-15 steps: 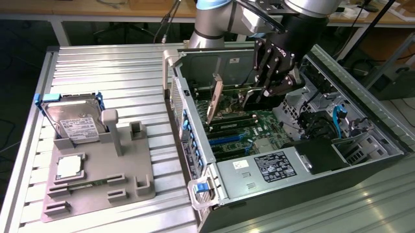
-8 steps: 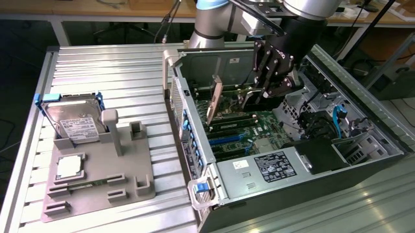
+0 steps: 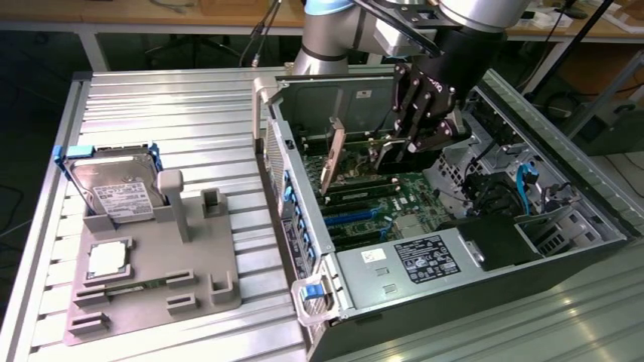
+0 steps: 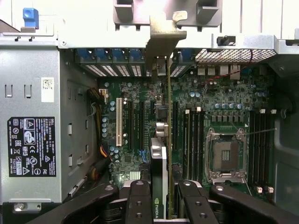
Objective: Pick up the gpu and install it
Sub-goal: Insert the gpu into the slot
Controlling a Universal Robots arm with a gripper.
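The gpu (image 3: 333,154) is a thin card with a silvery end bracket. It stands upright on edge inside the open computer case (image 3: 302,249), over the motherboard's expansion slots. In the wrist view the gpu (image 4: 168,116) appears edge-on, and its bracket (image 4: 163,39) stands short of the case's rear slot wall. My gripper (image 3: 405,154) is down inside the case, shut on the card's end away from the bracket. The two black fingers (image 4: 140,200) press on either side of the card. I cannot tell whether the card's edge sits in a slot.
A power supply (image 4: 30,144) fills one end of the case, and a bare CPU socket (image 4: 226,154) with memory slots lies beside the card. On the exterior view's left, a grey fixture (image 3: 151,302) holds a hard drive (image 3: 116,188) and a processor (image 3: 105,258).
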